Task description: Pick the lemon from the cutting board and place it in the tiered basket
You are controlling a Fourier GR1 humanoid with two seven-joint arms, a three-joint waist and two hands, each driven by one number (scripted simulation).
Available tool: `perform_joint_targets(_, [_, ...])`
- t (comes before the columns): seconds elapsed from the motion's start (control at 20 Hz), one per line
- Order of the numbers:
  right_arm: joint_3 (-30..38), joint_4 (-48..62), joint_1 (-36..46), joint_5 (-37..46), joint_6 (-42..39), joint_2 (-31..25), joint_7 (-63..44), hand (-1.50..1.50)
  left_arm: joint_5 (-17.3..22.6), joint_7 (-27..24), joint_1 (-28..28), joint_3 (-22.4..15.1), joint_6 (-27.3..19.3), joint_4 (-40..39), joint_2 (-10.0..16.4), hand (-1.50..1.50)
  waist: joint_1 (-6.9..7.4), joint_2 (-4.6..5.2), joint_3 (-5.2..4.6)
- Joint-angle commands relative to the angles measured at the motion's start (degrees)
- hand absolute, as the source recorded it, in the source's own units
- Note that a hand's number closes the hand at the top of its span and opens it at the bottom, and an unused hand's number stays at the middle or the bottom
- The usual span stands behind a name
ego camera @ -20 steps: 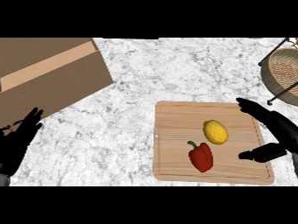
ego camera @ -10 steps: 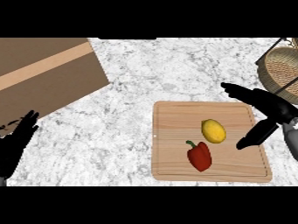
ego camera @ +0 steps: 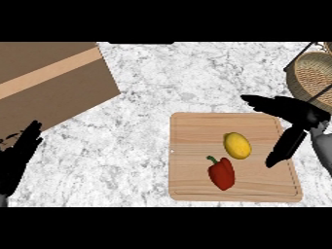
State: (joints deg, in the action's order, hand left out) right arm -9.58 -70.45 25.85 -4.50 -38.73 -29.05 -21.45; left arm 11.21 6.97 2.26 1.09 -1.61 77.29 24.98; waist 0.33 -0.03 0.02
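Observation:
A yellow lemon (ego camera: 236, 145) lies on the wooden cutting board (ego camera: 197, 141), with a red bell pepper (ego camera: 222, 173) just below and left of it. My right hand (ego camera: 295, 116) hovers open over the board's upper right corner, fingers stretched toward the left above the lemon and thumb hanging down to the lemon's right; it does not touch the lemon. The wicker tiered basket (ego camera: 319, 78) stands at the upper right on a black wire frame. My left hand (ego camera: 7, 160) rests open at the lower left edge.
A large open cardboard box (ego camera: 39, 82) fills the upper left of the marble counter. Bare counter lies between the box and the cutting board.
My right hand has moved left and up across the board's right side, now spread wider around the lemon. The left hand has barely shifted.

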Motion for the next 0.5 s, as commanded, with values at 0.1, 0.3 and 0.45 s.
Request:
perform_joint_targets(0.1, [2.7,5.0,-0.5,4.9,-4.1,-2.3,2.4,-1.50,-1.0,-1.8,0.2,2.1,3.2,-1.7,0.1,0.00,-0.04,0.07,-0.01])
perform_joint_targets(0.3, [5.5,4.9,-3.2,5.9,-5.5,-2.4,4.8,-1.50,-2.0,2.7,0.7,2.5,1.7,3.3,-1.2,0.00,-0.07,0.01,0.01])
perform_joint_targets(0.45, [6.0,5.3,-3.2,6.7,-7.6,0.0,4.8,-1.50,-2.6,-3.2,0.1,4.5,4.4,-4.0,-2.5,0.00,-0.19,0.04,-0.03])
